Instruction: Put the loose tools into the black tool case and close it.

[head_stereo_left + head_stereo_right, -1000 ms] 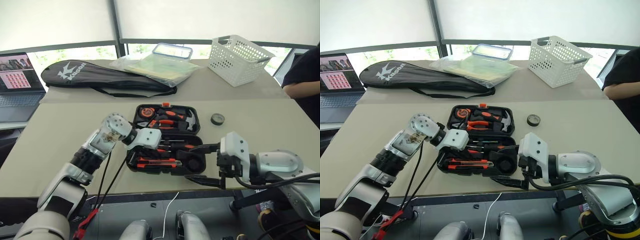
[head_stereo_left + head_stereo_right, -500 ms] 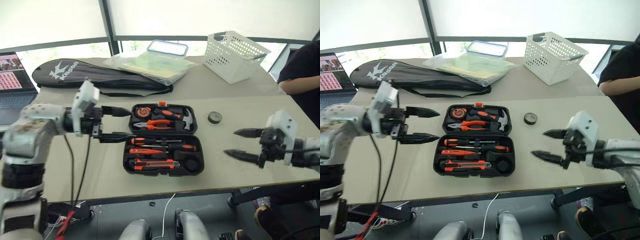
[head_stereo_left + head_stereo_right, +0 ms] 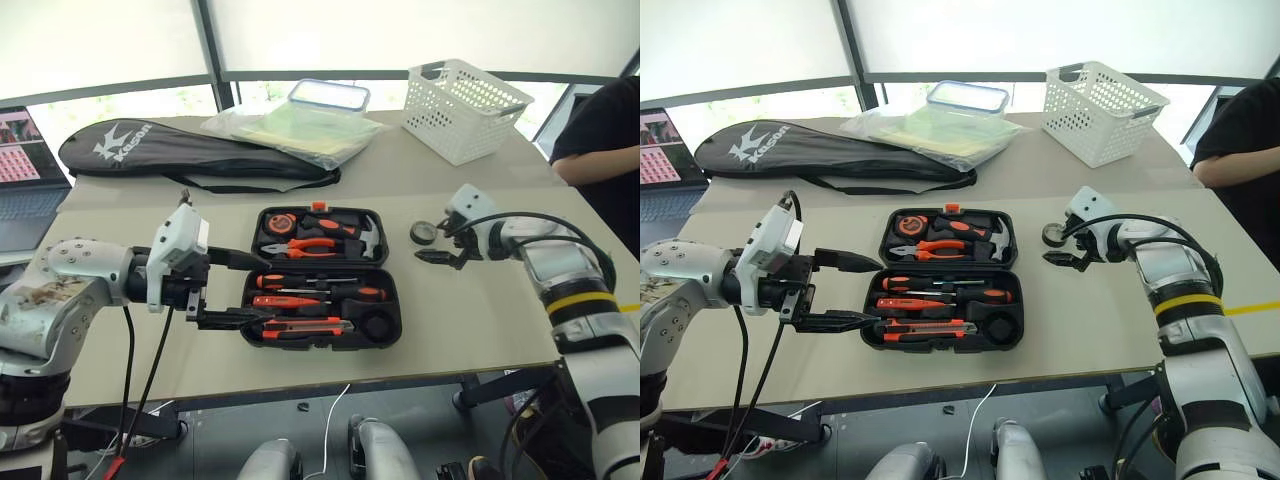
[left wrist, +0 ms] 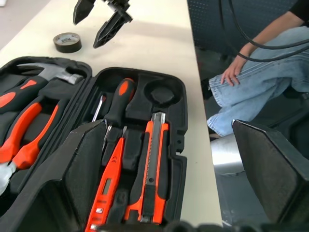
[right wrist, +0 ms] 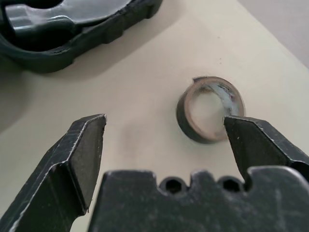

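Beige table (image 3: 480,330) under bright windows carries the black tool case (image 3: 322,277), lying open with screwdrivers and the utility knife (image 3: 300,328) seated in its near half, while the small black tape roll (image 3: 423,233) sits loose on the table just right of the case. My right tool (image 3: 437,242) hangs just beside the roll, fingers apart and holding nothing. My left tool (image 3: 222,290) hovers at the case's left edge, fingers also spread wide and empty.
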You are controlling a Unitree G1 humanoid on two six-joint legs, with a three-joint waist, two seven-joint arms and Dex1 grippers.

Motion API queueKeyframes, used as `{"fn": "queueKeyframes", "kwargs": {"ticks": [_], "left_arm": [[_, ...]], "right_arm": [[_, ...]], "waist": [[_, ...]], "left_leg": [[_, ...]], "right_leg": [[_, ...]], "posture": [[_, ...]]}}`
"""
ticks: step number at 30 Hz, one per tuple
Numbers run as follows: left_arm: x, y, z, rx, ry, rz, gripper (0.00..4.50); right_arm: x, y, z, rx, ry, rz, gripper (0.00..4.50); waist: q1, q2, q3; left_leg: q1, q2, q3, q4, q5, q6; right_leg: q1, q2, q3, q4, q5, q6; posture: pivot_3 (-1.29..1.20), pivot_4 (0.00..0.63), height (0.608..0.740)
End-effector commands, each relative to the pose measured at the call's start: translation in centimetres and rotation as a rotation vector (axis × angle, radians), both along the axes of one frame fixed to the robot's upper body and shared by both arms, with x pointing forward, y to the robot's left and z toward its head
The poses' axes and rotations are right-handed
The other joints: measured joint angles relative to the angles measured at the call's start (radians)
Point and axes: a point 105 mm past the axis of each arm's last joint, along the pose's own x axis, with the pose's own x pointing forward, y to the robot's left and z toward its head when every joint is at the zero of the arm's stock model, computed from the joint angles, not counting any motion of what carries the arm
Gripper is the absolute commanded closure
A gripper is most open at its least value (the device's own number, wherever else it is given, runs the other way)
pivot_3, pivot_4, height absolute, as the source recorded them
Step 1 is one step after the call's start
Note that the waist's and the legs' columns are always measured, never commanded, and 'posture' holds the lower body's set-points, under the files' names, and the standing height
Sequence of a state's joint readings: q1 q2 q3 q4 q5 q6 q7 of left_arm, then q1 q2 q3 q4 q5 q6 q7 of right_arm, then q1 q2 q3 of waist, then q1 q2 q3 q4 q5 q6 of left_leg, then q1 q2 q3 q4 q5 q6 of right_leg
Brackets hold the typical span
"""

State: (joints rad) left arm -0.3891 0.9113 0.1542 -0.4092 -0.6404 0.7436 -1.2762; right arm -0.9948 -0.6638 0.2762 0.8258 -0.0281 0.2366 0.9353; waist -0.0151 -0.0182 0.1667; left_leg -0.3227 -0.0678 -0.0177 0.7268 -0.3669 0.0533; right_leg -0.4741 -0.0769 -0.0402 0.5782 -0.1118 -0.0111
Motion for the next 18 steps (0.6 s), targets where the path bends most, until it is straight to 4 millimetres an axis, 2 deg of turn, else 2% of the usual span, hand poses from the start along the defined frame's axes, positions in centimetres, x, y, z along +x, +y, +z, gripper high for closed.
{"fn": "queueKeyframes", "kwargs": {"ticks": [1, 3, 6, 9, 10, 13, 17, 18], "left_arm": [[-0.5, -0.4, 1.1, -0.008, -0.064, -0.007, 0.05], [-0.5, -0.4, 1.2, -0.007, -0.067, -0.002, 0.05], [-0.6, -0.4, 1.2, -0.005, -0.071, 0.004, 0.00], [-0.6, -0.4, 1.2, -0.006, -0.074, 0.007, 0.00], [-0.6, -0.4, 1.2, -0.004, -0.075, 0.008, 0.00], [-0.5, -0.5, 1.1, 0.008, -0.082, 0.006, 0.00], [-0.4, -0.6, 1.1, 0.012, -0.083, -0.004, 0.00], [-0.3, -0.6, 1.1, 0.013, -0.083, -0.006, 0.00]], "right_arm": [[1.2, -0.2, 0.7, -0.055, -0.029, -0.014, 0.00], [1.4, 0.1, 0.4, -0.070, -0.014, -0.006, 0.00], [1.6, 0.4, -0.2, -0.096, 0.006, 0.003, 0.73], [1.7, 0.6, -0.4, -0.101, 0.005, 0.002, 1.72], [1.8, 0.7, -0.5, -0.098, 0.004, -0.002, 2.18], [2.2, 0.9, -0.4, -0.086, -0.028, -0.027, 2.94], [2.3, 0.9, 0.5, -0.047, -0.075, -0.016, 4.31], [2.3, 0.9, 0.8, -0.039, -0.079, -0.007, 4.46]], "waist": [[-0.002, 0.000, 0.000], [-0.004, 0.000, 0.000], [-0.007, 0.000, 0.000], [-0.016, 0.000, 0.000], [-0.017, 0.000, 0.000], [-0.023, 0.000, 0.000], [-0.030, 0.001, 0.000], [-0.030, 0.001, 0.000]], "left_leg": [[-0.001, 0.000, 0.000, -0.001, 0.000, 0.000], [-0.001, -0.001, -0.001, -0.001, 0.000, 0.000], [-0.001, -0.001, -0.001, -0.001, 0.000, 0.000], [0.000, -0.001, -0.001, -0.001, 0.001, -0.001], [0.000, -0.001, -0.001, -0.001, 0.001, -0.002], [0.002, -0.001, -0.001, 0.000, 0.002, -0.004], [0.002, 0.000, -0.001, -0.001, 0.003, -0.005], [0.002, 0.001, -0.002, -0.001, 0.003, -0.005]], "right_leg": [[0.000, 0.000, 0.000, 0.000, 0.000, 0.000], [0.000, 0.000, -0.001, 0.000, 0.000, 0.000], [0.000, 0.000, -0.003, -0.001, 0.000, 0.000], [0.000, 0.000, -0.003, 0.000, 0.000, 0.000], [0.000, -0.001, -0.003, 0.000, 0.000, 0.000], [0.001, -0.001, 0.000, 0.000, 0.000, -0.001], [0.001, -0.001, 0.002, 0.000, 0.001, -0.003], [0.001, -0.001, 0.002, 0.000, 0.001, -0.003]], "posture": [[0.00, 0.150, 0.740], [0.00, 0.150, 0.740], [0.00, 0.150, 0.740], [0.00, 0.150, 0.740], [0.00, 0.150, 0.740], [0.00, 0.150, 0.740], [0.00, 0.150, 0.740], [0.00, 0.150, 0.740]]}}
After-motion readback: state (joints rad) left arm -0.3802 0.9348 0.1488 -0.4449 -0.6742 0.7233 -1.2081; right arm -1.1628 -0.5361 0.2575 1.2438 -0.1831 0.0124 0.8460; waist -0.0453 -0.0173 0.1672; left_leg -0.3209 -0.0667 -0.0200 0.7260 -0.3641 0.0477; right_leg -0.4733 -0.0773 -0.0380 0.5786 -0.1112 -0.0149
